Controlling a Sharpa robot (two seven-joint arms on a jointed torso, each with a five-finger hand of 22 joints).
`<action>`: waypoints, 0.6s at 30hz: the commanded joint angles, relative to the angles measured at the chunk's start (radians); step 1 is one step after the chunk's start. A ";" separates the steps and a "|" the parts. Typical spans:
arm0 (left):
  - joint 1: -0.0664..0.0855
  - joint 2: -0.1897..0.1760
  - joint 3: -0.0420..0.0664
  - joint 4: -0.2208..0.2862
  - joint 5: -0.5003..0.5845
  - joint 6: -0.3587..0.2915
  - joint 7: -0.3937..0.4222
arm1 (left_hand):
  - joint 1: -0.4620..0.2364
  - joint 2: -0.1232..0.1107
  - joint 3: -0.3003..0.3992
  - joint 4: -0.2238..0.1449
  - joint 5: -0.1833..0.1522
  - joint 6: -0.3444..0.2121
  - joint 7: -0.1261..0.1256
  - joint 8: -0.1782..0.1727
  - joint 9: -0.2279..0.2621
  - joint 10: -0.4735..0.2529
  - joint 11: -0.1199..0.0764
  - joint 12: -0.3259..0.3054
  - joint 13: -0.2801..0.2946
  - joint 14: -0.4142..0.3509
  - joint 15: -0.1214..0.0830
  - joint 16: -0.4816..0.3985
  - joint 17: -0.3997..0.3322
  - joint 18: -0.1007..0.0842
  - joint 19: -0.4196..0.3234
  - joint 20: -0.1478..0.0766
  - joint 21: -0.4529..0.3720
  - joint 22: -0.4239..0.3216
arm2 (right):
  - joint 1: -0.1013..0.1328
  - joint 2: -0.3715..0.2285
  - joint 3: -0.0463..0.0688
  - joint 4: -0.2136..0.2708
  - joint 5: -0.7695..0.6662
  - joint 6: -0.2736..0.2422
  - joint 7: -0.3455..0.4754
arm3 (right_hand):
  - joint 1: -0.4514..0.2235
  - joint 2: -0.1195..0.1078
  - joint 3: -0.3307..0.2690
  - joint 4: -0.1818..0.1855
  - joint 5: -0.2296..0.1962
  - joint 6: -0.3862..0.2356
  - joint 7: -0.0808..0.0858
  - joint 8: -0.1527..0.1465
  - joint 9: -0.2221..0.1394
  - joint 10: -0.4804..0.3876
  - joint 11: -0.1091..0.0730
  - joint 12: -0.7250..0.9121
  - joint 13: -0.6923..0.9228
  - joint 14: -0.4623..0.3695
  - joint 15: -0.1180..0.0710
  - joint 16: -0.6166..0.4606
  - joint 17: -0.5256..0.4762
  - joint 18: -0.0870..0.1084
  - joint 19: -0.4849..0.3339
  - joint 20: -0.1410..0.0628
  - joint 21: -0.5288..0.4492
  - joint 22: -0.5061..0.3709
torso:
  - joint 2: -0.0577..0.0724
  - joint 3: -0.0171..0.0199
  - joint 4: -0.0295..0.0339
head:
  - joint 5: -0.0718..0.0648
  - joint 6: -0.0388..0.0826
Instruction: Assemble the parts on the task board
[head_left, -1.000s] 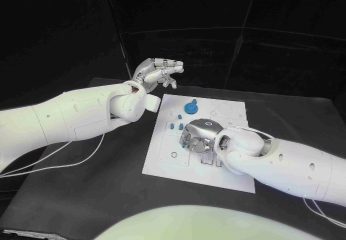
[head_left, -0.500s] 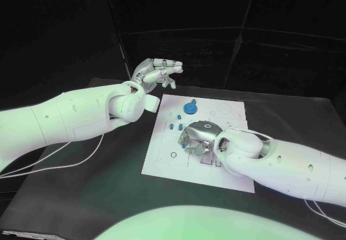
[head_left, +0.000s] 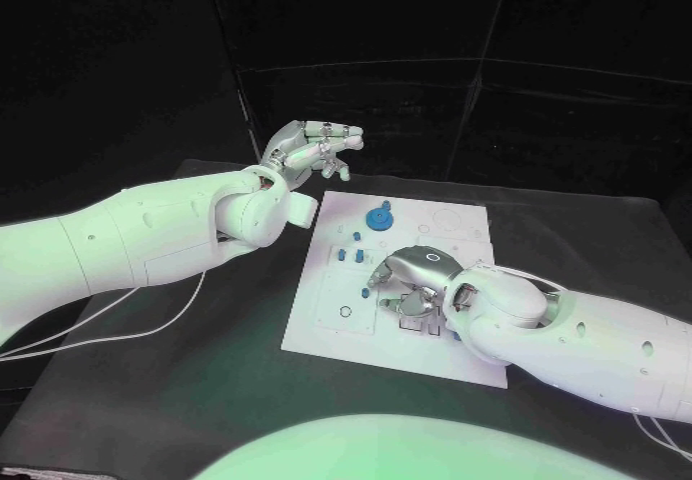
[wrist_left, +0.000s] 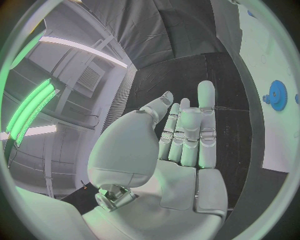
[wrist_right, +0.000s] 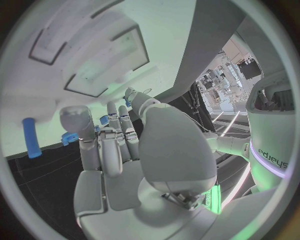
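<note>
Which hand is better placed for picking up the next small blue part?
Right. The right hand hangs over the task board beside the small blue parts; the left hand is raised beyond the board's far corner.

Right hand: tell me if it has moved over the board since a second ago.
Yes. The right hand has slid along the task board to the right, farther from the blue gear.

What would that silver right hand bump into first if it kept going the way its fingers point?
Probably the white task board itself: the right hand hovers low over it, fingers pointing down among small blue parts. Whether it already touches is unclear.
</note>
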 joint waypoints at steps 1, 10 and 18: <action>0.002 -0.002 0.001 0.002 0.003 0.014 -0.002 | 0.007 -0.003 0.003 0.002 0.001 -0.002 0.002 0.004 -0.001 -0.008 -0.001 0.004 -0.001 -0.002 0.003 0.002 0.000 0.006 -0.001 0.000 -0.007 -0.002 | 0.006 -0.029 0.003 0.033 0.057 -0.090 0.002 | -0.010 -0.004 -0.012 -0.001 0.003 0.002 0.005 0.006 0.002 0.001 -0.002 0.009 0.002 0.102 0.007 0.002 0.263 0.016 -0.001 0.000 -0.004 0.001 | -0.001 -0.0005 -0.0021 | -0.003 0.004; 0.002 -0.003 -0.002 0.003 0.003 0.026 -0.010 | 0.005 -0.005 0.002 0.003 0.001 -0.004 0.003 0.003 -0.001 -0.010 0.000 0.004 -0.001 -0.002 0.003 0.003 0.001 0.006 0.000 0.000 -0.007 -0.002 | 0.058 -0.148 0.068 0.117 0.247 -0.062 -0.011 | -0.016 -0.010 -0.048 -0.005 0.025 -0.015 0.008 0.001 0.000 -0.010 -0.001 0.035 0.003 0.102 0.007 0.002 0.263 0.034 -0.038 -0.001 -0.082 -0.107 | 0.000 -0.0003 -0.0022 | -0.025 0.024; 0.002 -0.003 -0.011 0.005 0.003 0.034 -0.014 | 0.005 -0.005 0.002 0.003 0.001 -0.004 0.003 0.003 -0.001 -0.010 0.000 0.004 -0.001 -0.002 0.003 0.003 0.001 0.006 0.000 0.000 -0.007 -0.002 | 0.106 -0.211 0.080 0.098 0.274 0.032 -0.053 | -0.019 -0.012 -0.075 -0.007 0.038 -0.031 0.011 0.001 0.000 -0.017 0.002 0.049 0.002 0.102 0.009 0.002 0.263 0.032 -0.030 0.001 -0.084 -0.106 | -0.001 -0.0014 0.0014 | -0.045 0.034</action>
